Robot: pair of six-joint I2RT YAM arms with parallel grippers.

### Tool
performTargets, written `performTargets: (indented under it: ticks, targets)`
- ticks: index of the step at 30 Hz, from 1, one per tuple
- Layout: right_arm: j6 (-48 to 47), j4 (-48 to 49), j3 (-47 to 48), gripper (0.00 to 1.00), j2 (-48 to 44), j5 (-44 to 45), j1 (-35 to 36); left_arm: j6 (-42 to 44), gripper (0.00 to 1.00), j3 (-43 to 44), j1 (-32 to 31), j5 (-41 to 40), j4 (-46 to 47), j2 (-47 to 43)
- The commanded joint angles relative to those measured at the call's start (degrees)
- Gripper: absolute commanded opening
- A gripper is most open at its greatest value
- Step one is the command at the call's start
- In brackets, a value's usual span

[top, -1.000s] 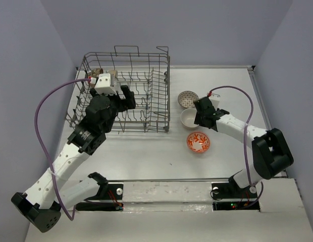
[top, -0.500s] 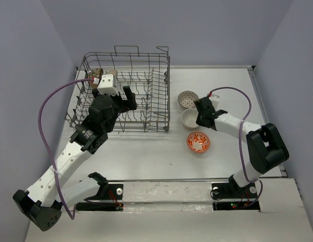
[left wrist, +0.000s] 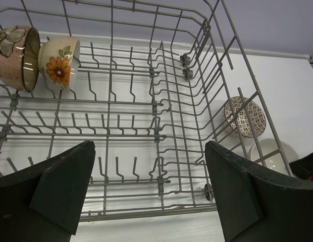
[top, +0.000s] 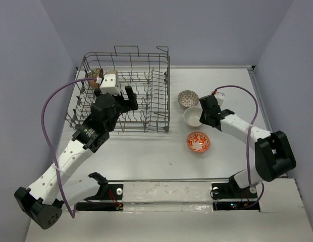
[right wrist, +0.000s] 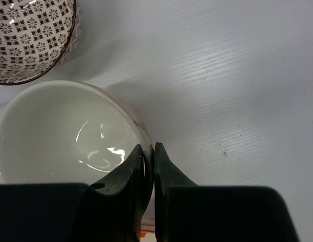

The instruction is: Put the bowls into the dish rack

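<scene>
Right now the right claw (right wrist: 149, 149) is pinched shut on the rim of a plain white round ceramic bowl (right wrist: 60, 131), one finger inside the glossy wall and the other outside it, at the side of the bowl away from the rack. That bowl sits mouth up on the white table (top: 146, 151); whether it is raised off the surface cannot be told. Just beside it, on the far side, stands a small round bowl with a brown-and-white grid pattern (right wrist: 30, 35), the two close together but apart. On the near side, a little further off, an orange-red round bowl with a white pattern (top: 198, 142) rests alone on the table. All three lie to the right of the large grey wire dish rack (left wrist: 156, 132).

The left claw (left wrist: 149, 191) hangs over the rack with its dark fingers spread wide and nothing between them, aimed along the rows of upright tines. In the rack's far left corner two floral ceramic bowls are lodged on their sides among the wires: a pinkish-brown bowl with pale flowers (left wrist: 15, 55) and, touching it on the right, a cream bowl with an orange daisy (left wrist: 58, 63).
</scene>
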Motion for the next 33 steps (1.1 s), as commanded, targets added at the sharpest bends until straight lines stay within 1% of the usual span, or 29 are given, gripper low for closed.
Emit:
performTargets:
  ticks: [1,9,14,18,20,21,25,28,30,31,32,33]
  targets:
    - [-0.7,-0.1,4.6,0.01,-8.4,1.8,-0.4,-0.4,0.99,0.0,-0.2,0.4,2.7,0.4]
    - [-2.6,-2.8,8.8,0.01,-16.8,0.3,-0.4,-0.4,0.99,0.4,-0.1,1.6,2.4,1.8]
    - [-3.9,-4.3,13.2,0.01,-18.6,-2.5,-0.4,-0.5,0.99,1.0,-0.1,1.7,2.1,2.4]
    - [-4.3,-4.8,16.5,0.01,-18.6,-5.9,-0.4,-0.2,0.99,3.8,-0.1,1.9,1.3,3.2]
    - [-4.2,-4.8,19.2,0.01,-17.6,-6.6,0.3,-0.3,0.99,7.0,-0.1,1.7,0.6,4.4]
    - [-4.5,-4.8,20.2,0.01,-16.9,-6.6,1.9,-0.4,0.99,8.4,-0.1,1.2,0.0,5.1]
    - [-5.7,-4.6,26.6,0.01,-12.6,-2.2,7.2,-0.5,0.99,15.9,-0.1,-1.4,-3.8,9.1]
    - [-6.7,-5.1,33.0,0.01,-8.4,0.3,12.9,-0.5,0.99,21.4,-0.1,-0.1,-5.0,14.5]
    - [-7.1,-5.4,36.1,0.01,-5.5,1.0,14.6,-0.9,0.99,25.7,-0.1,0.9,-6.1,17.0]
    - [-7.5,-5.8,39.2,0.01,-4.6,1.7,15.9,-0.9,0.99,28.3,-0.1,2.4,-7.2,19.1]
    - [-7.8,-6.1,40.9,0.01,-3.6,1.9,15.9,-1.0,0.99,28.3,-0.1,3.4,-7.8,19.9]
    - [-8.1,-6.6,42.5,0.01,-2.5,2.1,16.5,-1.0,0.99,30.5,-0.1,4.4,-8.2,20.6]
